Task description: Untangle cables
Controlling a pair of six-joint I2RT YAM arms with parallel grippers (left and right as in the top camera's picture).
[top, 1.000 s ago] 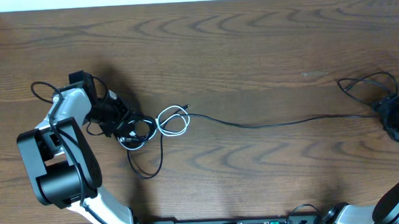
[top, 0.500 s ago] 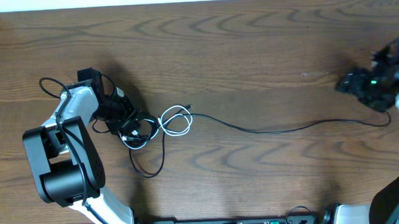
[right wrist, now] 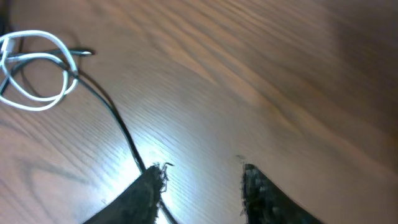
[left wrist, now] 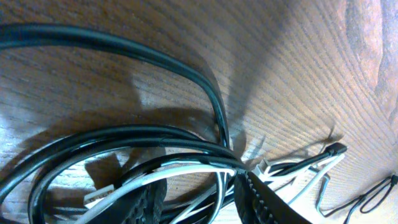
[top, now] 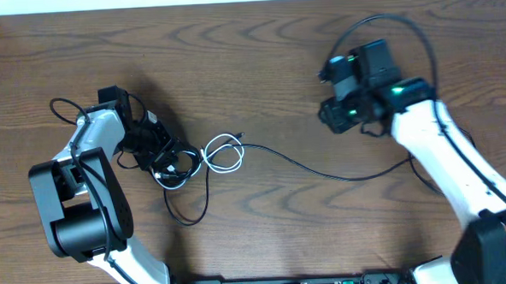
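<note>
Part open around tangled black cable (left wrist: 124, 46) and white cable (left wrist: 180, 169) at left gripper (left wrist: 199, 199), fingers (left wrist: 264, 202) cropped below. Part open at right gripper (right wrist: 199, 186), only table (right wrist: 280, 74) between; black cable lost behind one finger.

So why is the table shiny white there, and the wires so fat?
Right wrist view: glare whitens the table beside the black cable, far wood blurs. Left wrist view: the cables sit so close they loom fat, soft-edged, casting shadows.
</note>
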